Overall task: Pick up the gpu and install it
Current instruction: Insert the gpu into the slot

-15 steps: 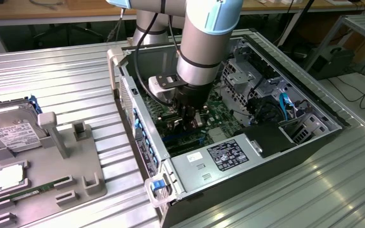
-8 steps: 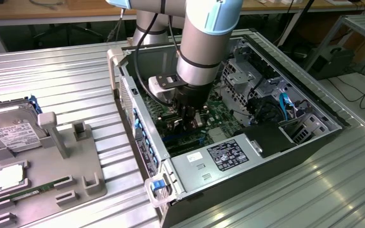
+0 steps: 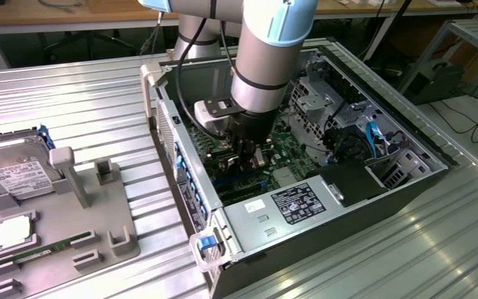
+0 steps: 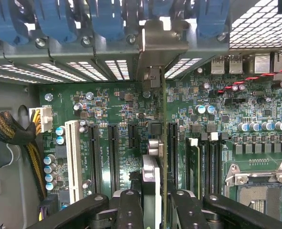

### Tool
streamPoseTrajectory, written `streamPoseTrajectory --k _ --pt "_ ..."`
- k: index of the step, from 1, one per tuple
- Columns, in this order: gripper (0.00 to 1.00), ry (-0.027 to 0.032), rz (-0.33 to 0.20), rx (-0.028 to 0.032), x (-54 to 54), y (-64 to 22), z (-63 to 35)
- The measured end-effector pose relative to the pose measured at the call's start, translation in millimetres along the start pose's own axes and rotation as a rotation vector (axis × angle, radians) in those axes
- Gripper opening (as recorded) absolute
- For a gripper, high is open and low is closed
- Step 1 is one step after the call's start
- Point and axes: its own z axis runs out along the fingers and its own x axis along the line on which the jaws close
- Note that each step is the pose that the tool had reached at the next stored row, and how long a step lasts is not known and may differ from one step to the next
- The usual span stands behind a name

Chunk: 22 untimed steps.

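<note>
You see the black two-finger gripper (image 4: 156, 200) grasping the thin dark gpu card (image 4: 163, 109) with silvery bracket, edge-on over the green motherboard (image 4: 107, 109), at the exterior view's centre

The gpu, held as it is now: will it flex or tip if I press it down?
Probably stiff: the gpu is a thin board seen edge-on, with a metal bracket at one end. Held on edge in the gripper, it may tilt sideways under an off-centre push. Likely fragile: small parts crowd the motherboard beneath it.

Arm (image 3: 266, 62) vertical, pincer (image 4: 157, 202) clamped, pointing down
</note>
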Motion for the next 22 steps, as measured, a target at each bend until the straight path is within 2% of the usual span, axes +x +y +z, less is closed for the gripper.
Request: streamPoseTrajectory --k 6,22 --pt "0.28 -0.0014 0.000 0.0006 -0.2 0.0 -1.4" --pt "0.28 -0.0003 0.000 0.0002 -0.1 0.0 -4.7"
